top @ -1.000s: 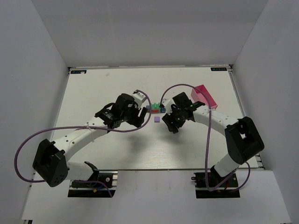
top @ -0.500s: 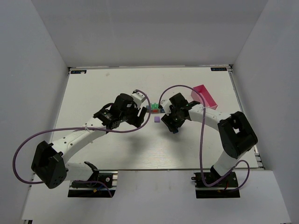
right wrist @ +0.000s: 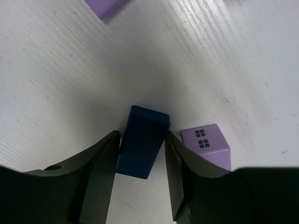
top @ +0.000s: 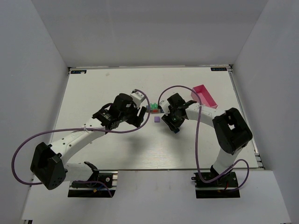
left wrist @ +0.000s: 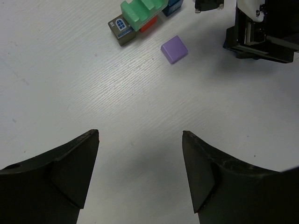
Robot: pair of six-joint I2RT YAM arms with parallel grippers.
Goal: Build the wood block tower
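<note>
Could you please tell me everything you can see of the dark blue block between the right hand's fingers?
The dark blue block is an oblong piece, plain on the faces shown, with a matte painted look and crisp edges. It sits lengthwise in the right hand, whose two dark fingers press its long sides. It is over the white table; whether it rests on it cannot be told. A purple block with printed windows lies just beyond one finger, not touching the blue one.

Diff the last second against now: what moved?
Right arm swung left, exposing more of the pink box; its gripper, jaws shut on a blue block, edged left toward the cluster. Left arm's elbow shifted slightly left; cluster and lone purple cube stayed put.
</note>
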